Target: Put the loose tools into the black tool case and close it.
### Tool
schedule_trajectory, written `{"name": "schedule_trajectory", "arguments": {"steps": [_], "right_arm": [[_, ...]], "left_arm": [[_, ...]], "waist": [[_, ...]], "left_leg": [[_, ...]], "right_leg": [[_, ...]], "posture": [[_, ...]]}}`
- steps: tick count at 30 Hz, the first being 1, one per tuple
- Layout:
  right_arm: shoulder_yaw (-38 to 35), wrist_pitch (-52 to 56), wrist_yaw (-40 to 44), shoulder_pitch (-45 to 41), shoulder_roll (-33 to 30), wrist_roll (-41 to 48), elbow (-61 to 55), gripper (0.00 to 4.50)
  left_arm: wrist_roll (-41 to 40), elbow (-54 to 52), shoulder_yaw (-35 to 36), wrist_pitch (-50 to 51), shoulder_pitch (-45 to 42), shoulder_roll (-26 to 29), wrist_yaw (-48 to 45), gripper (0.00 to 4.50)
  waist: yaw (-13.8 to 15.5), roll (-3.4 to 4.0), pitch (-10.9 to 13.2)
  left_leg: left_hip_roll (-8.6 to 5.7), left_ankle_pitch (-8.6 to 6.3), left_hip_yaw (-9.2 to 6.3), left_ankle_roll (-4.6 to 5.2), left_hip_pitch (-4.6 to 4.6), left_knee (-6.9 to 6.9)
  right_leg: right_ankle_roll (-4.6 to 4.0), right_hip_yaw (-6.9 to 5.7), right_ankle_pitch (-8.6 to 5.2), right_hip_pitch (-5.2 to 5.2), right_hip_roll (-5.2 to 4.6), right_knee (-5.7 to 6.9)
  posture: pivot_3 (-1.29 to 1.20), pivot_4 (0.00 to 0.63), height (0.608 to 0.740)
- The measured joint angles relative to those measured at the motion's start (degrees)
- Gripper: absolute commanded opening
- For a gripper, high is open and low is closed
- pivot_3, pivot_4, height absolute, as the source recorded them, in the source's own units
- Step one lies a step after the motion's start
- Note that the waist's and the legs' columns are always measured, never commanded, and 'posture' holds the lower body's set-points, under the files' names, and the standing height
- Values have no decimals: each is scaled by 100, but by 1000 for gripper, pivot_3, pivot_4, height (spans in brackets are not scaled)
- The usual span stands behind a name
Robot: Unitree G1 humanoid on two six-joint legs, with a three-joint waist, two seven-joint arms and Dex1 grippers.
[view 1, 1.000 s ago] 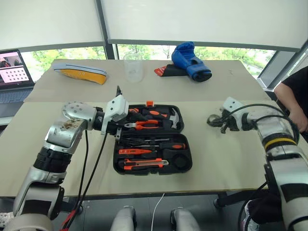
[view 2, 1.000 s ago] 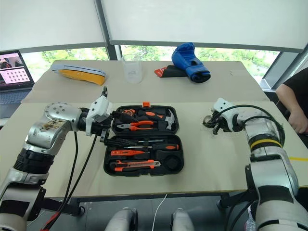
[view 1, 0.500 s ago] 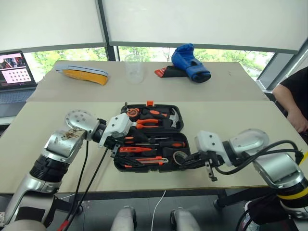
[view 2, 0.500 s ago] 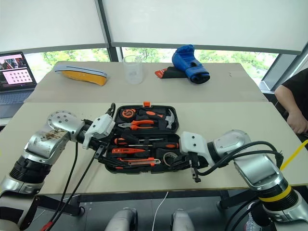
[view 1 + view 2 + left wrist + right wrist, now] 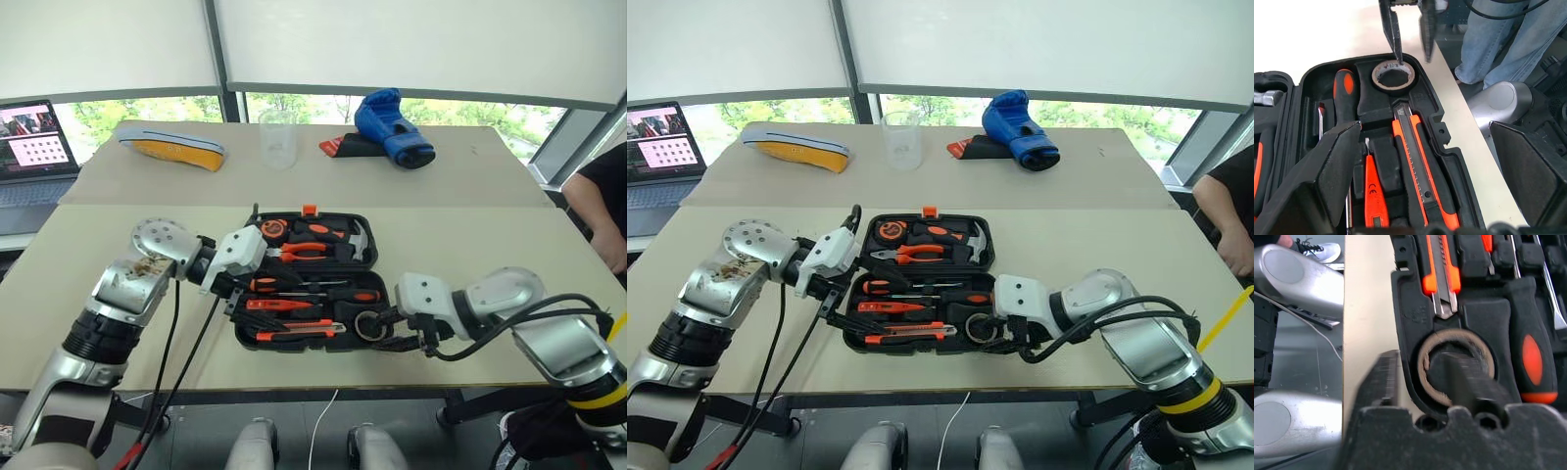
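Tape roll (image 5: 1393,77) in the case's corner recess, right tool (image 5: 1408,29) straddling its rim.

Two beige tabletops butt together, near one (image 5: 470,255) and far one (image 5: 470,166). Open black moulded-plastic tool case (image 5: 306,281) lies on the near one, between both jaws. Far one carries clear plastic cup (image 5: 278,138), blue boxing glove (image 5: 392,127), yellow-and-white flat object (image 5: 171,145), open laptop (image 5: 31,157).

Matt black plastic tool case (image 5: 367,257), glossy orange handles.
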Motion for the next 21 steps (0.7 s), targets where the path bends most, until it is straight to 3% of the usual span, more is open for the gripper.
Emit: {"name": "schedule_trajectory", "arguments": {"steps": [4, 8, 9, 12, 15, 21], "right_arm": [[-15, 99, -39, -46, 6, 135, -119, 4426], [-264, 324, -94, -49, 0, 373, -183, 4426], [-469, 471, -135, -51, -1, 542, -187, 4161], [-1195, 768, -293, -12, -20, 967, -101, 3298], [-1585, 742, -472, 274, -146, 997, 179, 2280], [-1666, 18, -762, 398, -92, 644, 1280, 245]], "left_arm": [[29, 33, -6, -12, -18, -28, 14, 4500], [74, 110, -13, -14, -18, -33, 97, 4500], [92, 167, -4, -13, -15, -31, 185, 4500], [256, 525, 262, -67, 148, 107, 642, 3783], [408, 968, 646, -165, 554, 478, 980, 2708], [596, 1238, 1326, -239, 1359, 992, 1681, 529]], "waist": [[1, 0, 0], [1, 0, 0], [2, 0, 0], [-10, -1, -1], [-38, -2, -1], [-29, -2, -1]], "left_leg": [[1, 0, 0, 0, 1, 0], [1, 0, 0, 0, 1, 1], [1, 0, 0, 0, 0, 1], [4, 0, 0, 0, 4, 0], [9, 0, 0, 0, 6, -6], [9, -1, 8, -1, 6, -8]], "right_leg": [[0, 1, 1, 0, 1, 0], [0, 3, 1, 0, 1, 1], [1, 4, 1, 0, 2, 1], [0, 8, 2, 0, 6, 0], [-1, 10, 1, -3, 12, 0], [-3, 13, 3, -6, 9, -3]], "posture": [[0, 150, 740], [0, 150, 740], [0, 150, 740], [0, 150, 740], [0, 150, 740], [0, 150, 740]]}}
